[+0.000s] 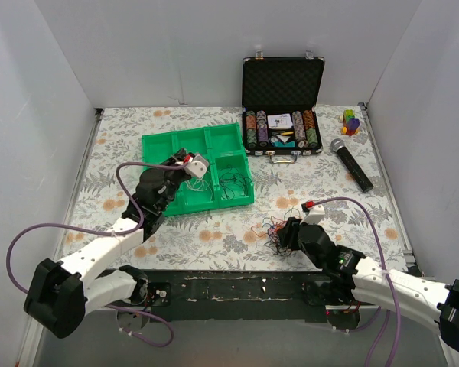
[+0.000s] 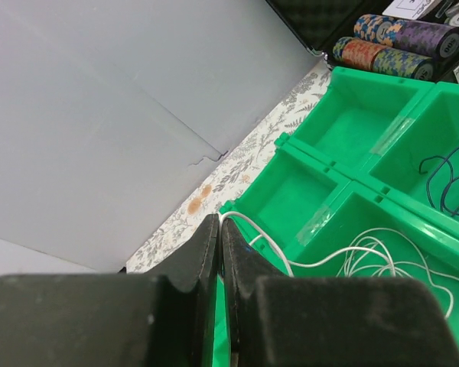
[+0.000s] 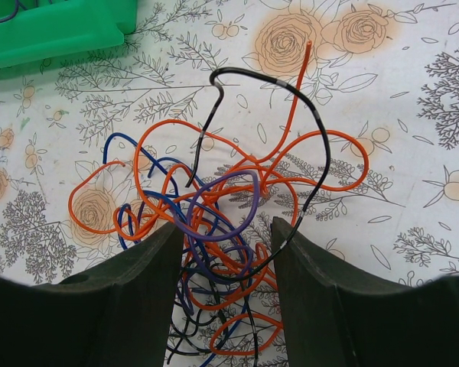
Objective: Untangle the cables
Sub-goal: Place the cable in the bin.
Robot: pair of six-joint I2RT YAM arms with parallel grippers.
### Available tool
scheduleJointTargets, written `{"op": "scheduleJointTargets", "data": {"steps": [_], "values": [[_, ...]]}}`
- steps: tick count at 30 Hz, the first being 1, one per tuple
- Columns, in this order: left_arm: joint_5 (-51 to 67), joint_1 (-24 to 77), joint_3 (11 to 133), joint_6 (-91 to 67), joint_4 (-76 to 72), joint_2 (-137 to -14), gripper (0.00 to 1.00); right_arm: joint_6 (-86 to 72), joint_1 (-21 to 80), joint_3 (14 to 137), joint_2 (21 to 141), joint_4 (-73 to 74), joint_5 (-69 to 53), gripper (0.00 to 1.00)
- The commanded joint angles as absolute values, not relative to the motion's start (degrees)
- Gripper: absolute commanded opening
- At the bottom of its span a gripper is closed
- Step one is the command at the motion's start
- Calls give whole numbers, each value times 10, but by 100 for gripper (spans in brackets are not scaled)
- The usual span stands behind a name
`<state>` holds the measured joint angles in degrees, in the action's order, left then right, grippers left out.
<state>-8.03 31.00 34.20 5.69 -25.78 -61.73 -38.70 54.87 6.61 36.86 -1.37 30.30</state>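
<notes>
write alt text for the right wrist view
A tangle of thin orange, blue, purple and black cables lies on a floral tablecloth, with the right gripper straddling its near end, jaws open. A corner of a green tray shows at top left.

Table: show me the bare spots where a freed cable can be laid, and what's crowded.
Free: strip between left wall and green tray; cloth between tray and table's near edge; stretch between cable tangle and microphone. Crowded: tangle under right gripper, around chip case.
</notes>
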Motion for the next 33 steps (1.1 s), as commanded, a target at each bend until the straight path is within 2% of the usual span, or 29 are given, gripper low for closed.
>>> {"op": "scheduleJointTargets", "data": {"steps": [1, 4, 13, 21, 27, 33], "values": [[-65, 307, 337, 68, -207, -598, 0, -388, 551, 58, 370, -29, 317, 58], [-62, 307, 356, 91, -157, -629, 0, -386, 551, 59, 374, -30, 318, 58], [-77, 327, 408, 173, -159, -725, 0, -387, 551, 58, 371, -30, 319, 58], [-19, 375, 436, 170, -149, -770, 0, -385, 550, 59, 370, -30, 321, 58], [-18, 380, 468, 78, -123, -815, 0, -388, 550, 56, 354, -22, 322, 58], [-1, 353, 458, -19, -120, -808, 0, -388, 550, 57, 356, -22, 321, 59]]}}
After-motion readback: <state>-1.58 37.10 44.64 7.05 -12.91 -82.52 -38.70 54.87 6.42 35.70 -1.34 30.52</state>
